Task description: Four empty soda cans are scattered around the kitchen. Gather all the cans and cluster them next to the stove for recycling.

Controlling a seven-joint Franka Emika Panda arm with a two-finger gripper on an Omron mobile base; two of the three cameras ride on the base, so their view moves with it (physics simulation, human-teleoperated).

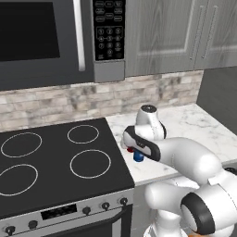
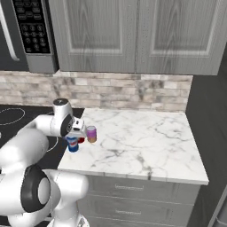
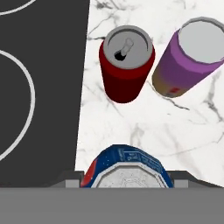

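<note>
A white marble bench (image 2: 146,142) runs beneath grey wood-grain wall cabinets (image 2: 124,35), backed by a beige stone-tile backsplash (image 2: 133,91). A black microwave (image 1: 41,41) hangs at left; grey drawers (image 2: 142,195) sit below.

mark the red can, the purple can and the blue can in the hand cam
red can (image 3: 126,83), hand view, on its red side wall.
purple can (image 3: 186,70), hand view, on its purple side wall.
blue can (image 3: 127,158), hand view, on the blue shoulder below its rim.

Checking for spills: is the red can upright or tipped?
Upright: the red can stands on the marble counter, silver top facing up.
</note>
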